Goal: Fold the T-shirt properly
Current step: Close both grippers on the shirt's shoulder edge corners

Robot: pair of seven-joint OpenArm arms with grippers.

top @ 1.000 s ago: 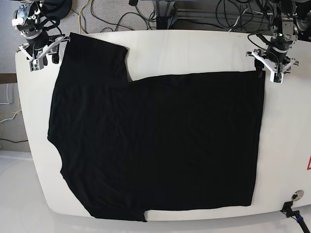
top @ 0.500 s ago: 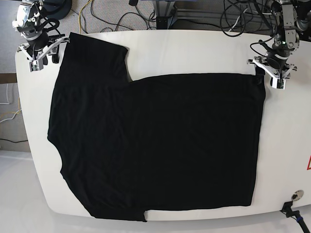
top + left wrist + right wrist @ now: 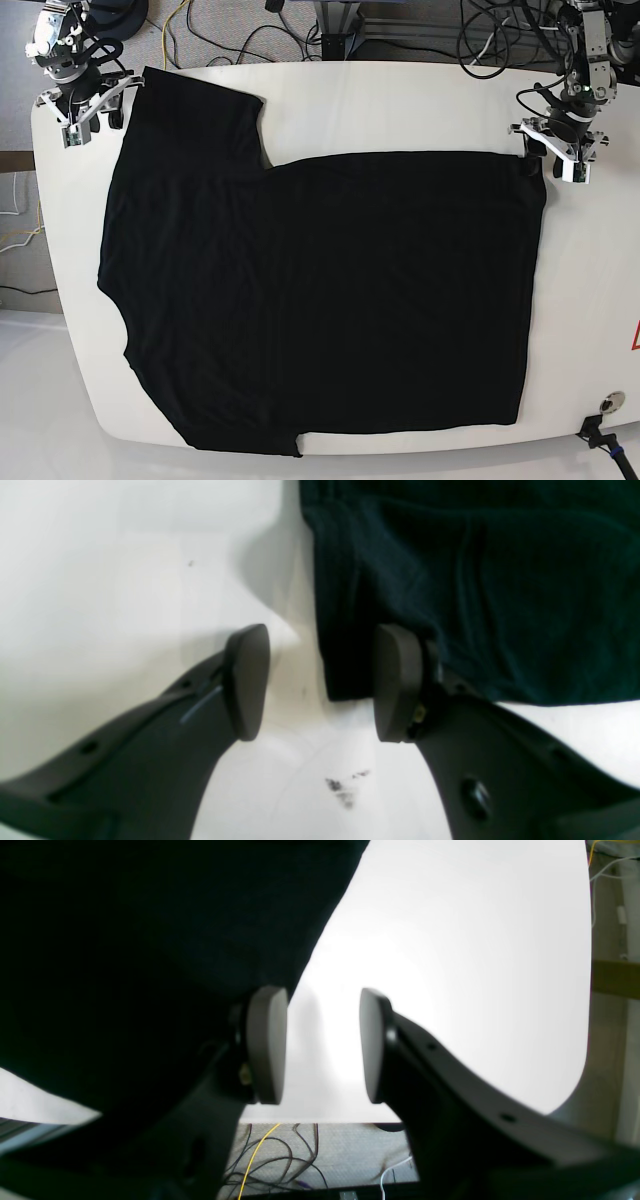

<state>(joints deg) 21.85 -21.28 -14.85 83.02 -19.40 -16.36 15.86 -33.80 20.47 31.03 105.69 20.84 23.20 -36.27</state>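
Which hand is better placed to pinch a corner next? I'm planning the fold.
The left hand, probably. Its open jaws already straddle the T-shirt corner on the white table. The right hand is open too, but only bare table shows between its fingers.

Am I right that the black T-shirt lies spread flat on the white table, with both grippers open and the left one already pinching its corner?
Not quite. The left gripper is open at the corner of the T-shirt but pinches nothing: the left wrist view shows one finger over the cloth and bare table between the pads. The right gripper is open too.
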